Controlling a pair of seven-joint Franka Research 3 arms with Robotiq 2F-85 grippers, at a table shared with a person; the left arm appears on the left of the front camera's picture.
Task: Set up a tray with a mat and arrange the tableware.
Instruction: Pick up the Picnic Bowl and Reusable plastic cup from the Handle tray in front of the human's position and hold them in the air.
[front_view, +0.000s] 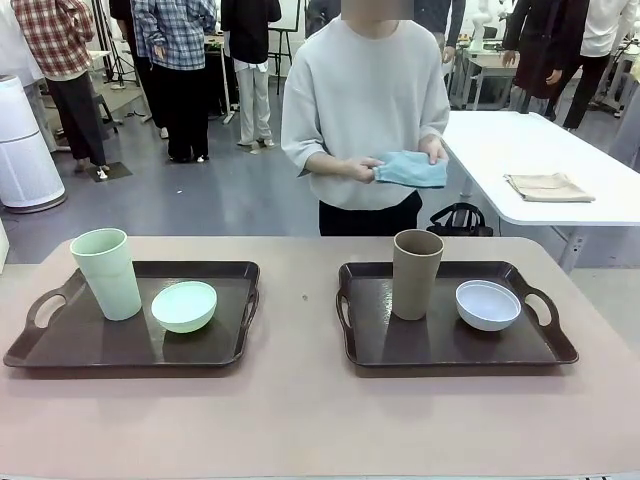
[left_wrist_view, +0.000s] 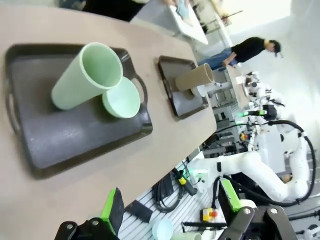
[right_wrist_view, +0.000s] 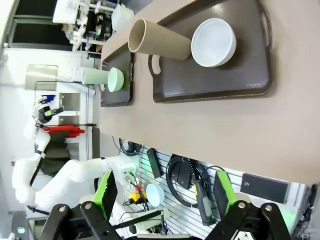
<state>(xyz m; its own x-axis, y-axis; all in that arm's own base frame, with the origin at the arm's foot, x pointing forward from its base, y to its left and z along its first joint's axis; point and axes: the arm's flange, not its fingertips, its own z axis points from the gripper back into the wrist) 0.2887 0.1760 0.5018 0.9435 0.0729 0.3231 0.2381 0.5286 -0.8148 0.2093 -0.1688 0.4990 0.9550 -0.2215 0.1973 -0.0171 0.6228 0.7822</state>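
Two dark brown trays sit on the table. The left tray (front_view: 60, 350) carries a tall mint green cup (front_view: 107, 273) and a mint green bowl (front_view: 184, 306). On the right tray (front_view: 430, 350) stand a tan brown cup (front_view: 416, 273) and a white bowl (front_view: 488, 304). Across the table a person holds a folded light blue mat (front_view: 410, 169) in both hands. My left gripper (left_wrist_view: 170, 212) is open, back from the table's near edge, with the green cup (left_wrist_view: 87, 75) and bowl (left_wrist_view: 121, 97) ahead. My right gripper (right_wrist_view: 165, 197) is open too, off the table edge, facing the tan cup (right_wrist_view: 160, 41) and white bowl (right_wrist_view: 214, 42).
A folded beige cloth (front_view: 548, 186) lies on a white table (front_view: 520, 140) behind the person at the right. Bare tabletop (front_view: 300, 420) stretches between the trays and along the near edge. Other people stand in the background.
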